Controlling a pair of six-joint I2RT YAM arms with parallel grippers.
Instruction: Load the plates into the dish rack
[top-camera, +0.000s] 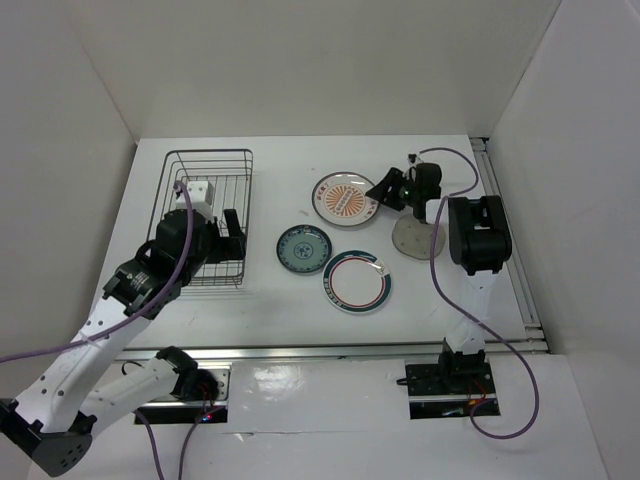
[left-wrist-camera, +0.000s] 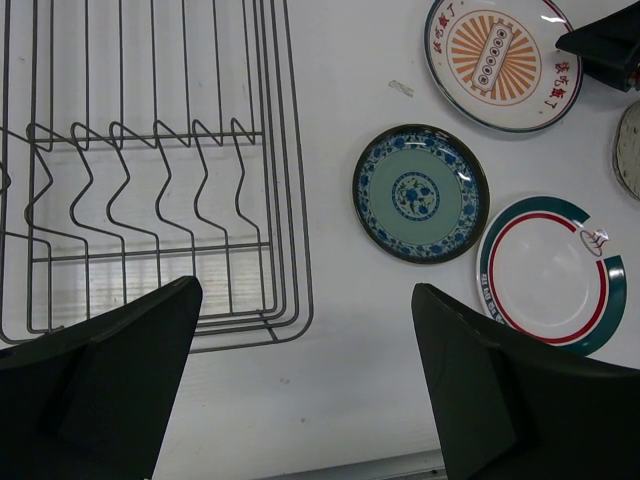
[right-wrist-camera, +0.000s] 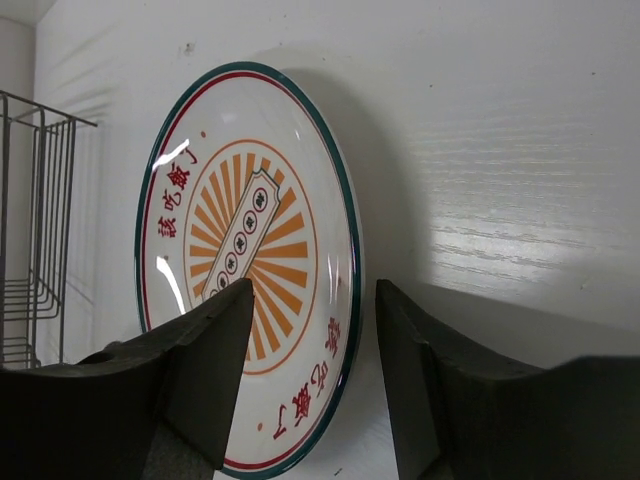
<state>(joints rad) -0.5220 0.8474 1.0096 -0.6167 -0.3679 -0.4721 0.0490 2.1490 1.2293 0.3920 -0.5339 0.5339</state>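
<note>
The plate with the orange sunburst centre (top-camera: 345, 198) (right-wrist-camera: 250, 200) lies flat at the back of the table. My right gripper (top-camera: 385, 190) (right-wrist-camera: 315, 300) is open and straddles its right rim, one finger over the plate face and the other outside the edge, with a gap on both sides. The teal patterned plate (top-camera: 304, 248) (left-wrist-camera: 420, 193) and the white plate with red and blue rings (top-camera: 356, 280) (left-wrist-camera: 550, 275) lie flat in the middle. The dish rack (top-camera: 210, 215) (left-wrist-camera: 150, 170) stands on the left with nothing in it. My left gripper (top-camera: 232, 240) (left-wrist-camera: 305, 305) hangs open over the rack's near right corner.
A grey round pad (top-camera: 415, 238) lies under the right arm's wrist, right of the sunburst plate. White walls close in the table at the back and both sides. A metal rail (top-camera: 510, 250) runs along the right edge.
</note>
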